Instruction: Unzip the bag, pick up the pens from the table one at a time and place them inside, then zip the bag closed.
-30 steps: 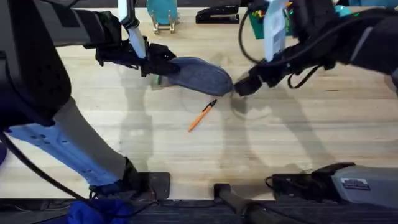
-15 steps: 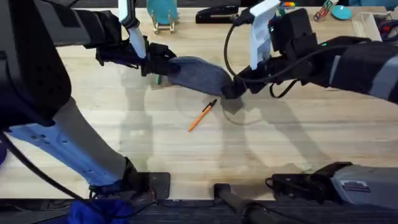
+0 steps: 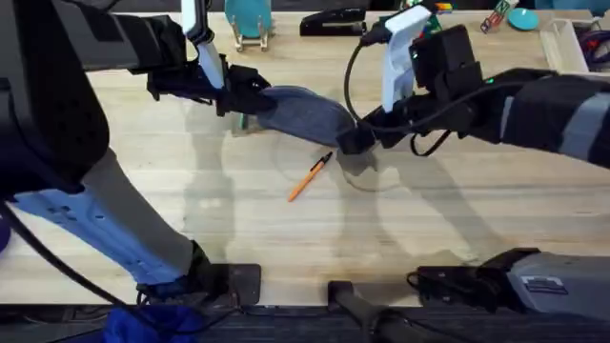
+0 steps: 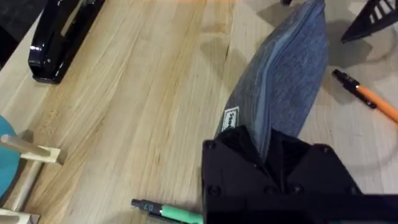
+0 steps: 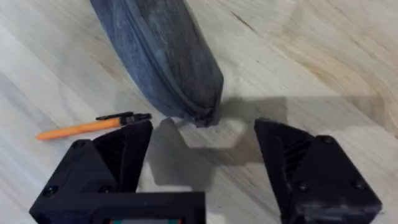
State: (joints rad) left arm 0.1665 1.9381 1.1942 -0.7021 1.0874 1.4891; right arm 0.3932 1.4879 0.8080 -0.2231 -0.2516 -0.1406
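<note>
The left claw [image 3: 232, 95] is sitting in the upper left of the overhead view, its fingers clamped on the near end of the bag [image 3: 303, 112], pinching the fabric by the small white label. The right claw [image 3: 355, 141] is hovering just right of centre with its fingers spread apart, straddling the bag's far tip without touching it, as far as the wrist view lets me judge.

The bag is held up diagonally over the upper middle of the surface [image 3: 457, 219], still zipped. It looks soft, light and floppy, so it will probably bunch or drag unless 1 end is anchored. The zipper pull seems to be at the far tip, and that is likely the place to grip. The orange pen [image 3: 310, 177] is lying just below the bag, near centre; the green pen [image 4: 168, 211] is resting beside the left claw. Both are slim, light and apt to roll.

Compared with 0.5 s ago, the right arm is sitting slightly further left and lower, its claw barely shifted at the tip. The bag, the pens and the left claw are unchanged.
</note>
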